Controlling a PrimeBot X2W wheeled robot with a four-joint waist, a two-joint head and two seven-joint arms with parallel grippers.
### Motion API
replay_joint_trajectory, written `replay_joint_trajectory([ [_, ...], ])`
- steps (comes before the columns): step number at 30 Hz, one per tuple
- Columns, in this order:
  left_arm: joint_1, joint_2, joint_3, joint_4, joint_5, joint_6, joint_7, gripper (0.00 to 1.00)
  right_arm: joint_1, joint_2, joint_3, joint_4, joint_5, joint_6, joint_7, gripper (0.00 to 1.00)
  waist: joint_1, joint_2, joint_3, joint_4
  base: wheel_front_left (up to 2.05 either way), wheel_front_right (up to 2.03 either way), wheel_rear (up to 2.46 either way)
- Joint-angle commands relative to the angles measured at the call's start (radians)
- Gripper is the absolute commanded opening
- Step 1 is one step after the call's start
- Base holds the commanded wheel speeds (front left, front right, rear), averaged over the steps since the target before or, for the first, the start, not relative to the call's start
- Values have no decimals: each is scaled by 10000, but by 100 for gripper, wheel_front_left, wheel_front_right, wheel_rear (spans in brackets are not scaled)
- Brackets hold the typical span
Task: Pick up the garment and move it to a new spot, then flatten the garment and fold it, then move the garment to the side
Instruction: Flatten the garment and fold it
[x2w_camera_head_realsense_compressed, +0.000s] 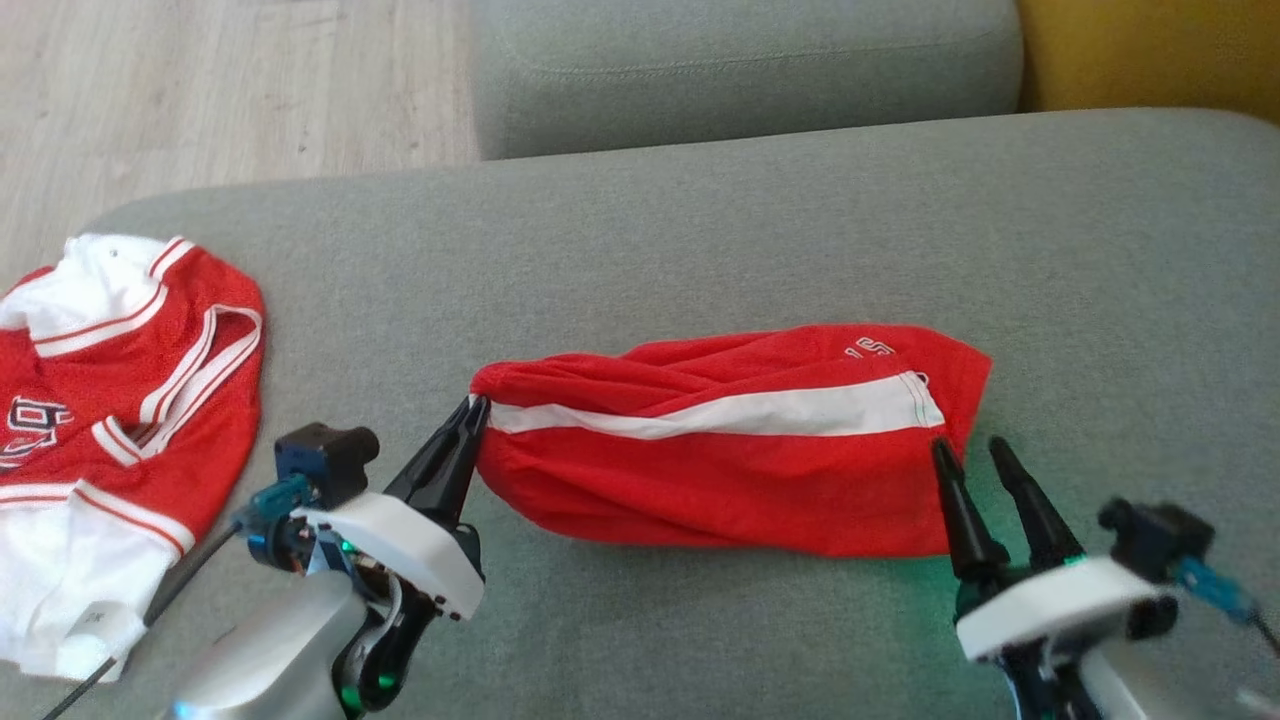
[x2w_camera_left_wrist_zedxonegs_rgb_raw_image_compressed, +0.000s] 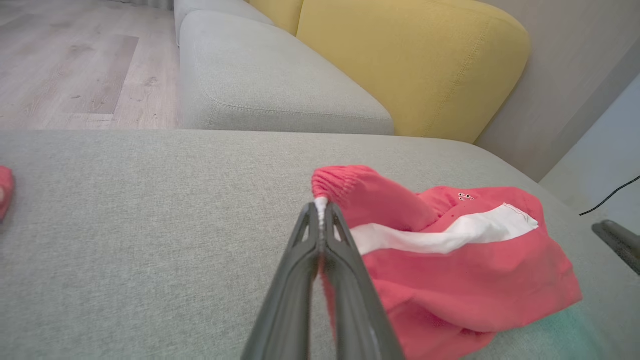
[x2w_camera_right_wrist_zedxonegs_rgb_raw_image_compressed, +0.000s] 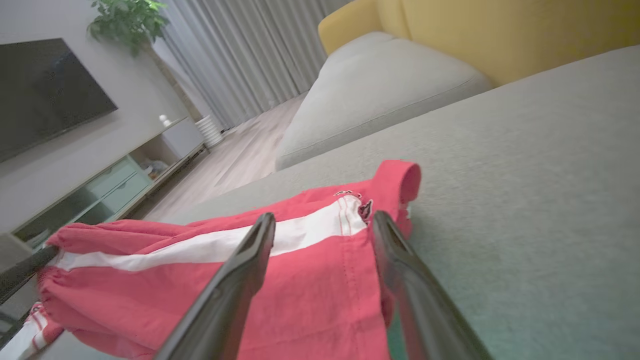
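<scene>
The grey sofa seat (x2w_camera_head_realsense_compressed: 700, 230) is viewed steeply from above by the head camera. The red shorts (x2w_camera_left_wrist_zedxonegs_rgb_raw_image_compressed: 450, 260) are seen close and low by both wrist cameras, from opposite ends.

Red garment (x2w_camera_head_realsense_compressed: 730, 470) with white stripe, bunched lengthwise, lying on grey sofa cushion (x2w_camera_head_realsense_compressed: 700, 220)

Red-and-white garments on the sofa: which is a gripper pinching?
The red shorts with one white stripe: the left gripper clamps their gathered end. The red-and-white jersey lies untouched.
</scene>
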Motion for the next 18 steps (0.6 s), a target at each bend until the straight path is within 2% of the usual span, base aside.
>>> replay_joint_trajectory([
  [1, -296, 393, 508, -409, 104, 154, 17, 0, -787, -430, 645, 98, 452, 77, 188, 100, 0, 0, 77, 81, 0, 0, 0],
  [6, -182, 495, 443, -753, 155, 337, 94, 0, -2080, -897, 1549, 1050, 1465, 77, 1003, 100, 0, 0, 174, 186, 0, 0, 0],
  [12, -243, 516, 365, -935, 223, 417, 199, 0, -3130, -1049, 2247, 2229, 2413, 77, 2056, 100, 0, 0, 334, 323, 0, 0, 0],
  [18, -277, 488, 300, -977, 260, 444, 234, 0, -3681, -1108, 2856, 2589, 3154, 77, 2212, 100, 0, 0, 438, 381, 0, 0, 0],
])
